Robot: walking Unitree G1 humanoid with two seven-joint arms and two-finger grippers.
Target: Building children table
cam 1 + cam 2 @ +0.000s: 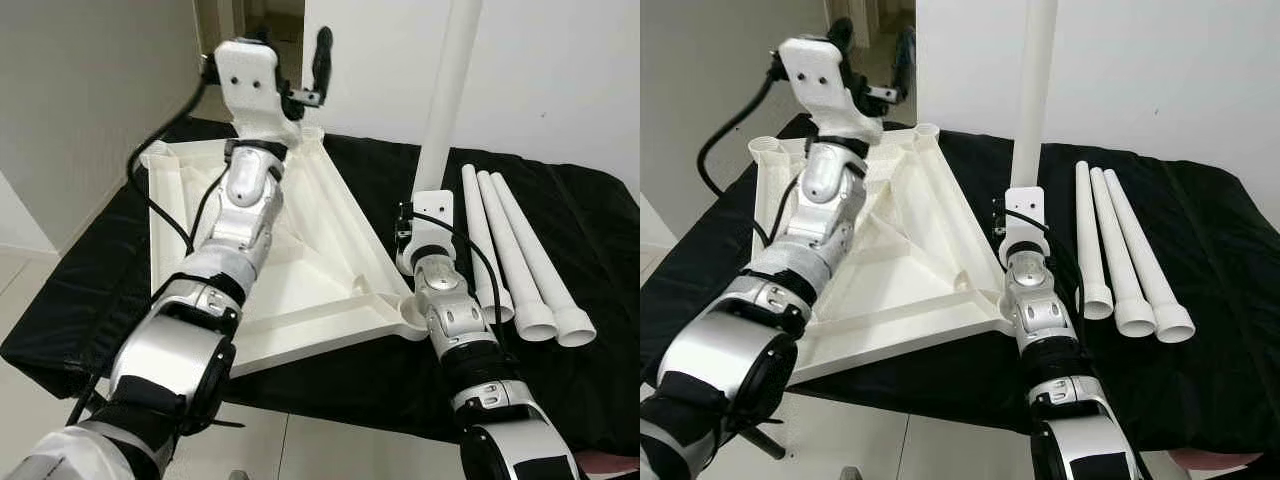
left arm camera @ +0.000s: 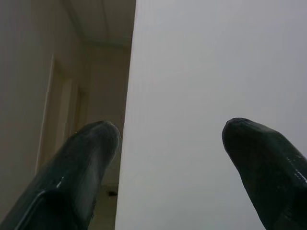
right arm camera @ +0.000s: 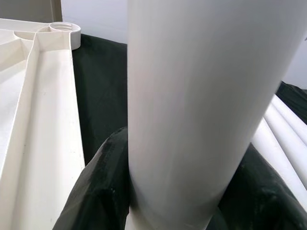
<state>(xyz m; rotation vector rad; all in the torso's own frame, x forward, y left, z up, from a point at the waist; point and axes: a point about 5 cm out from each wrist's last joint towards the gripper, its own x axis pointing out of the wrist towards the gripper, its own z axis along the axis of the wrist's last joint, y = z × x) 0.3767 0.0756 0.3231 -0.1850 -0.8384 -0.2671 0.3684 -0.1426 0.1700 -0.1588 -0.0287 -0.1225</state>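
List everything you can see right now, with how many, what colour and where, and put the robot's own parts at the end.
Table top: 1, white, lying upside down on the black cloth, ribs up, round sockets at its corners.
Table leg held upright: 1, white, standing at the table top's near right corner.
Spare table legs: 3, white, lying side by side on the cloth to the right of the table top.
Black cloth: 1, black, covering the low surface under all the parts.
Wall: white, behind the cloth.
Floor: pale tiles, to the left and in front.
Left gripper: 1, black fingers, open, raised above the table top's far side, holding nothing.
Right gripper: 1, black fingers, shut around the upright leg.
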